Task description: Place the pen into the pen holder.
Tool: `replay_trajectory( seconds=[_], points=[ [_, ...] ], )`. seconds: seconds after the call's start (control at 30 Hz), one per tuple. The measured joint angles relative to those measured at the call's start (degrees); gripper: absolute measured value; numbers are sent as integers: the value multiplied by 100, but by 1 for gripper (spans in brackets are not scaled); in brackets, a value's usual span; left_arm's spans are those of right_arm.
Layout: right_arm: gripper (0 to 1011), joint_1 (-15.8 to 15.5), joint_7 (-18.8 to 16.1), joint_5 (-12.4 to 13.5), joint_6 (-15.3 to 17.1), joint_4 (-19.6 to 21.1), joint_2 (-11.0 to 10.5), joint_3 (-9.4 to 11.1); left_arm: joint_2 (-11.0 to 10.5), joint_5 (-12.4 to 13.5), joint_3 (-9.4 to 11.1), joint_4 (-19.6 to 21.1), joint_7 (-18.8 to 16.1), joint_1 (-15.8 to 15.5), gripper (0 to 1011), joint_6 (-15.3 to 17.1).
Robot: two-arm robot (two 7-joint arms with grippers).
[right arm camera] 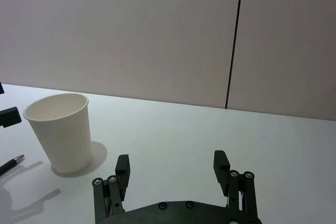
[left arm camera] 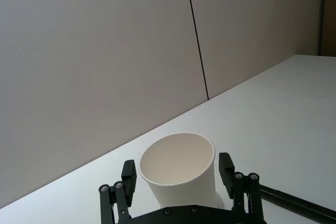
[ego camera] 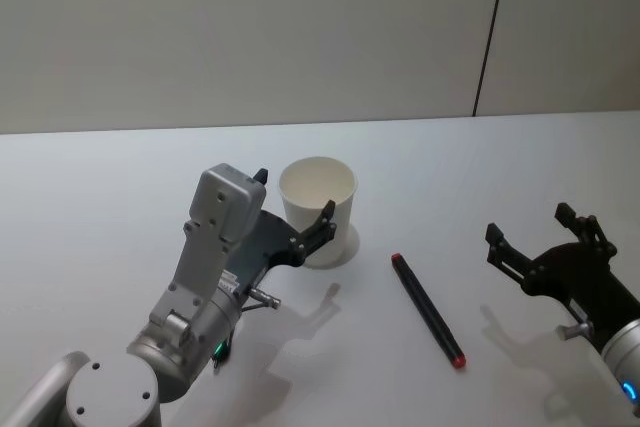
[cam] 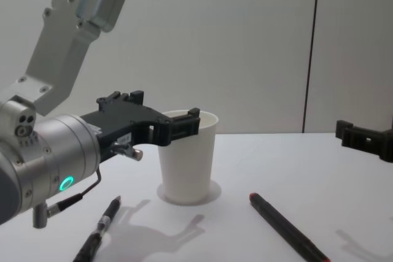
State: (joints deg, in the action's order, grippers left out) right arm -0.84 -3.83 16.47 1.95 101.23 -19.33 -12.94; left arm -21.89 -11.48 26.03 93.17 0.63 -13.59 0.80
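1. Two pens lie on the white table [ego camera: 120, 177]. Nearest the robot, on its left, a slim dark pen [cam: 101, 228] rests under the left arm.
2. Slightly farther out, toward the right, a black pen with red ends [ego camera: 427, 309] lies at a slant, untouched by either gripper.
3. Off to the right of that pen, the right gripper [ego camera: 529, 223] hangs above the table, jaws wide and holding nothing.
4. Farther back, the left gripper [ego camera: 295, 194] has its jaws spread wide, the fingers in front of the pen holder's rim.
5. That white pen holder [cam: 187, 164] stands upright, empty, just left of the red-ended pen.
6. Behind everything runs a plain wall [ego camera: 250, 27] with one dark seam [ego camera: 490, 32].
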Motion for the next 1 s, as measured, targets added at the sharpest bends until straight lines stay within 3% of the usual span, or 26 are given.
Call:
replay_trajectory(
  seconds=[1.0],
  points=[
    [1002,0,0,0,0,0,0,0,0,0,0,0,0,0,1000,0]
  ],
)
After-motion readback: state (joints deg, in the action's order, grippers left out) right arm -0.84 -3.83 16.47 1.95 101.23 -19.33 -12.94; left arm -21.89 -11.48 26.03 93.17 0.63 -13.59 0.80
